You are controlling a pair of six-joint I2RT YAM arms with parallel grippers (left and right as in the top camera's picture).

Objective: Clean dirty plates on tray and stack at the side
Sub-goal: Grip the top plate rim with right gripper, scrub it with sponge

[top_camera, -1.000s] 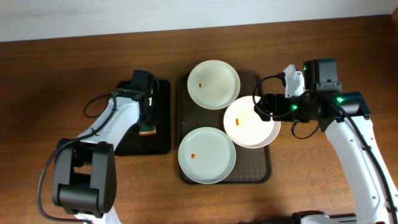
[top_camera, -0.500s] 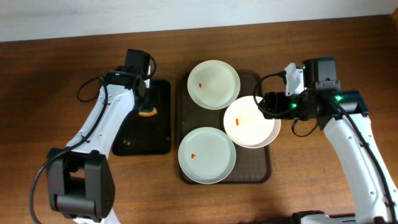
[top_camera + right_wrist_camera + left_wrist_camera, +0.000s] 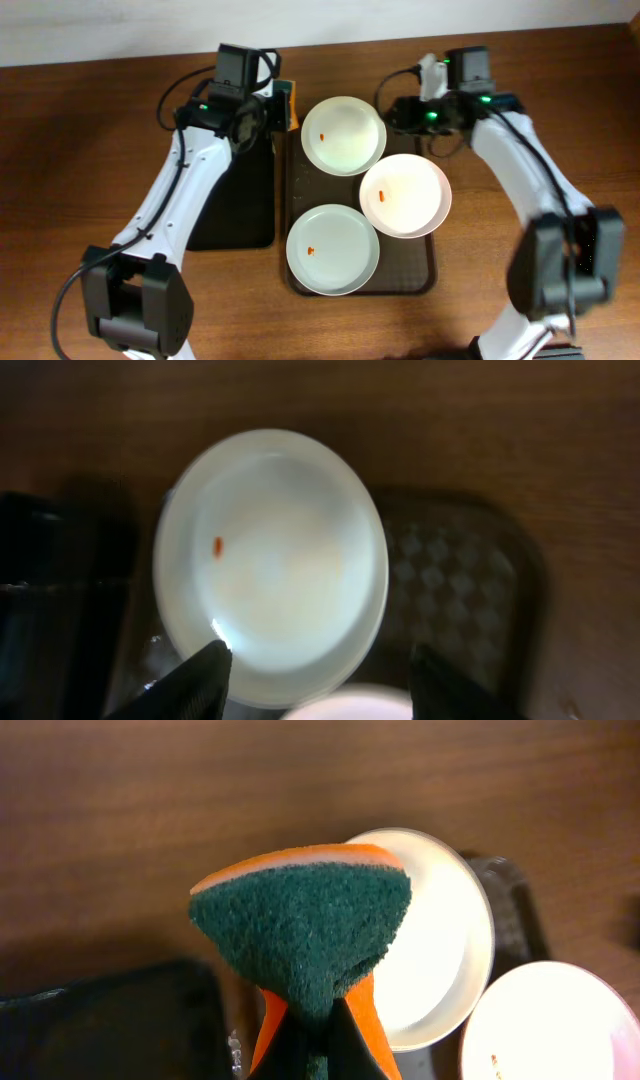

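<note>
Cleaning looks about to start on the far plate (image 3: 344,135) at the tray's (image 3: 412,272) far end: the left pincer (image 3: 310,1040), clamped on a sponge (image 3: 305,925), hangs beside it, the right pincer (image 3: 322,678) gapes empty above, so next the sponge must drop onto its orange smear (image 3: 217,544).

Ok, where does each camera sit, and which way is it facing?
Overhead: fixed above the table, looking straight down at the tray, three plates and both arms.
Left wrist: on the left arm, looking past the left hand, shut on the sponge, at the far plate.
Right wrist: over that far plate, looking down; the right hand, open, shows at the bottom.
Shared: all show the far plate.
</note>
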